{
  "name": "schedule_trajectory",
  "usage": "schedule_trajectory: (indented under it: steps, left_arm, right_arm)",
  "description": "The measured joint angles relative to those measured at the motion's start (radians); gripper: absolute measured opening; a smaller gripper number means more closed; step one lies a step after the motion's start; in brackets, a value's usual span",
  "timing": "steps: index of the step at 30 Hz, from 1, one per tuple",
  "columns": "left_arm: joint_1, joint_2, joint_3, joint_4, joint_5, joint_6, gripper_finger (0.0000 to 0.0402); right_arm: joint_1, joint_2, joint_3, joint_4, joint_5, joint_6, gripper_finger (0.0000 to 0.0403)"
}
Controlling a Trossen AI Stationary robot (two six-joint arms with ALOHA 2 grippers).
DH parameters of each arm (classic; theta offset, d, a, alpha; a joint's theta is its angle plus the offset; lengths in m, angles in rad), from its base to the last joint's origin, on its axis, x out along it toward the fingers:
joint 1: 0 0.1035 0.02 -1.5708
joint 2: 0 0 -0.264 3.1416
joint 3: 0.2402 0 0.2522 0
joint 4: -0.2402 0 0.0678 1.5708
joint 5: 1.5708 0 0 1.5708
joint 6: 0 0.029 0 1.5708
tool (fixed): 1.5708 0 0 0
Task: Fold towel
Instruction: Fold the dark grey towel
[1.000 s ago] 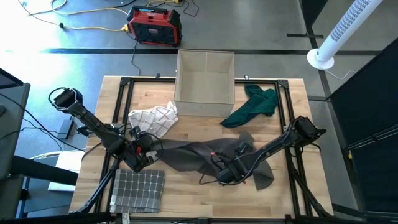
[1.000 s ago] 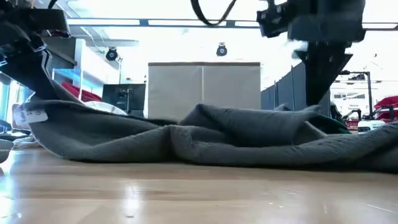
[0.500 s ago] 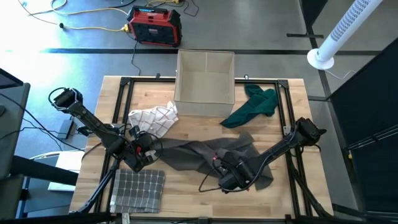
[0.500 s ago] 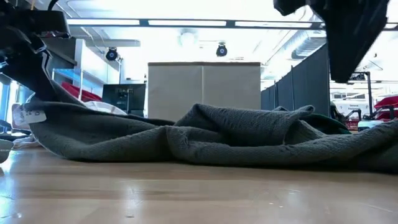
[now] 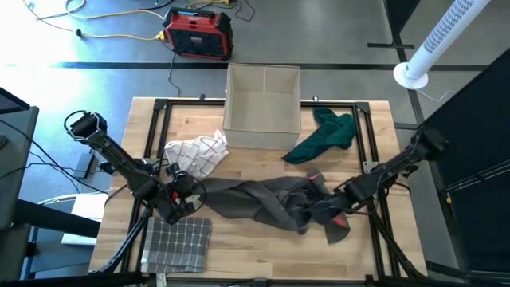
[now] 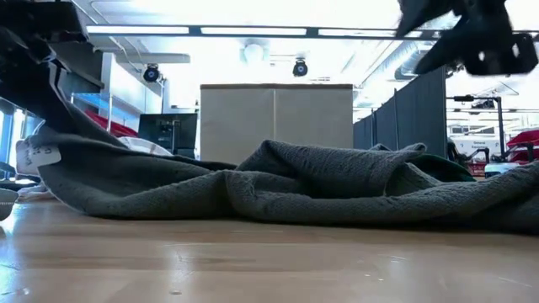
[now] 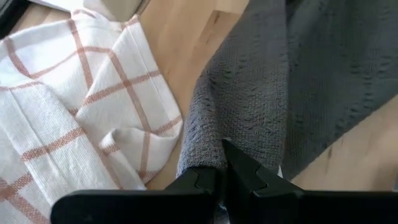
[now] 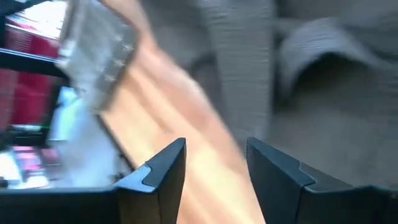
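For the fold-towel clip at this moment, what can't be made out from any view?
- Grey towel: its corners and true outline are lost in the bunched folds, high view; the low view cuts off the right end.
- Left gripper: shut on the grey towel's edge, but the edge it pinches is hidden behind the fingers.
- Right gripper: open and empty, but its wrist view is motion-blurred.

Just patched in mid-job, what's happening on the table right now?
A towel fold is under way but not far along. The left gripper is shut on one end of the dark grey towel, which lies rumpled across the middle of the wooden table. The right gripper is open and empty, raised over the towel's other end. A white checked cloth, a green cloth, a beige box and a folded grey plaid cloth lie untouched.
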Motion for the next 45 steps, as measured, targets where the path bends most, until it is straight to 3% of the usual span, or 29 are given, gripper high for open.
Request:
schedule_trajectory:
  steps: [10,16,23,31,40,45]
  left_arm:
    - [-0.005,0.0,0.0,0.04,-0.027,0.035,0.0]
    - [-0.005,0.0,0.0,0.041,-0.031,0.034,0.0]
    - [-0.005,0.0,0.0,0.041,-0.032,0.033,0.0]
    - [-0.005,0.0,0.0,0.04,-0.032,0.032,0.0]
    - [-0.011,-0.01,0.005,0.036,-0.048,0.051,0.0]
    - [-0.051,-0.051,0.063,0.036,-0.062,0.06,0.0]
  right_arm:
    - [-0.027,0.148,-0.064,0.076,-0.113,0.08,0.0247]
    - [-0.058,0.18,-0.064,0.117,-0.12,0.028,0.0246]
    - [-0.099,0.236,-0.064,0.216,-0.155,-0.056,0.019]
    - [-0.093,0.228,-0.058,0.221,-0.16,-0.104,0.0012]
    - [0.003,0.227,0.157,0.103,-0.11,-0.221,0.0002]
    - [0.094,0.226,0.401,-0.183,0.045,-0.284,0.0001]
